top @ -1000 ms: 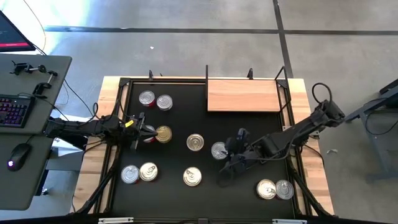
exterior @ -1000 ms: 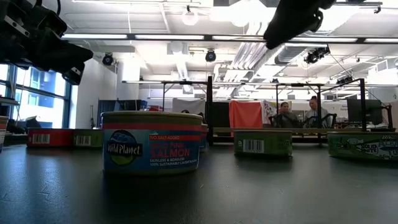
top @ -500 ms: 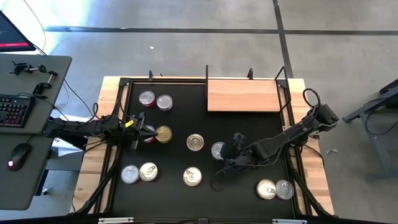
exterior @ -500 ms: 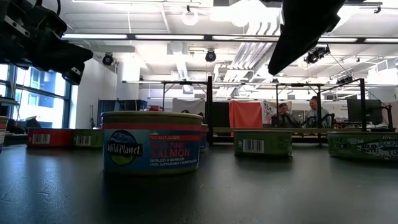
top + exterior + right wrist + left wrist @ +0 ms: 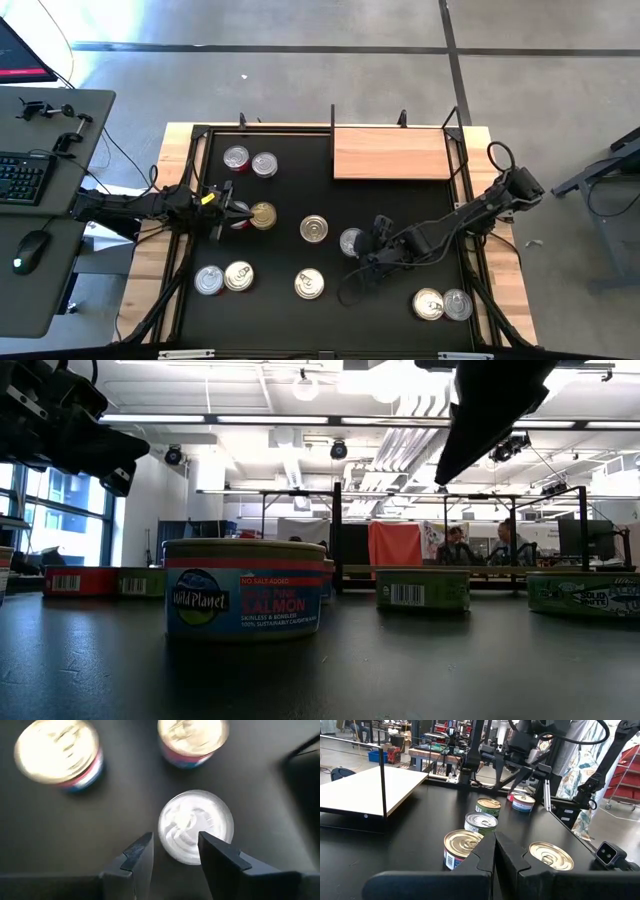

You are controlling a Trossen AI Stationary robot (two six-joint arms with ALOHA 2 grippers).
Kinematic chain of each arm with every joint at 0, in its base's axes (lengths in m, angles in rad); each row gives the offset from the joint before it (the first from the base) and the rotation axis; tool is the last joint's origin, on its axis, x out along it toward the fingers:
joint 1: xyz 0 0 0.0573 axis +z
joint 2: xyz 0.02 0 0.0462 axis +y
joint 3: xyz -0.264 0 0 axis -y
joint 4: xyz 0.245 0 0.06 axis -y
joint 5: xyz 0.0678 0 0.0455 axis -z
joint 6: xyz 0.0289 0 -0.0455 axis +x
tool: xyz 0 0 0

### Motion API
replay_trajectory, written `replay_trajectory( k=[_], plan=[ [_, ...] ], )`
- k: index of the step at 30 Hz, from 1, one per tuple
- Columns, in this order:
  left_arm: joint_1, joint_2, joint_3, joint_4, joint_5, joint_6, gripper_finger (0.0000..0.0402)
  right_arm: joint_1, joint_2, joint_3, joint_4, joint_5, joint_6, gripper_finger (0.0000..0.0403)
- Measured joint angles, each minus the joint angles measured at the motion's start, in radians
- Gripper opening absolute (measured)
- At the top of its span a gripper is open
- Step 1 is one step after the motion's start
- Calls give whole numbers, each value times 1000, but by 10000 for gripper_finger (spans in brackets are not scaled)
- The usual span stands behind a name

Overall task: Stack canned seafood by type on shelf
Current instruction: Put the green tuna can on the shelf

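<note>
Right end effector (image 5: pixel 357 250) nearer silver tin (image 5: pixel 351 241)

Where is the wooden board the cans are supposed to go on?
Seen from above, the wooden board lies at the far edge of the black mat, toward the right. Nothing is on it; the nearest tins sit to its left.

— What carries it all?
— A black mat (image 5: pixel 300 215) on a wooden table (image 5: pixel 505 300).
— And on the mat?
— A light wooden shelf (image 5: pixel 391 153) at the far edge, and round tins (image 5: pixel 313 229) scattered singly and in pairs.
</note>
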Motion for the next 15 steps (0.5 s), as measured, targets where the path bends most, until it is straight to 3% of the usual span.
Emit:
replay_trajectory(
  k=[6, 15],
  plan=[
    [0, 0, 0, 0, 0, 0, 1, 4, 12, -36, 76, -44, -112, 146],
    [0, 0, 0, 0, 0, 0, 1, -8, 13, -183, 197, -65, -56, 146]
  ],
)
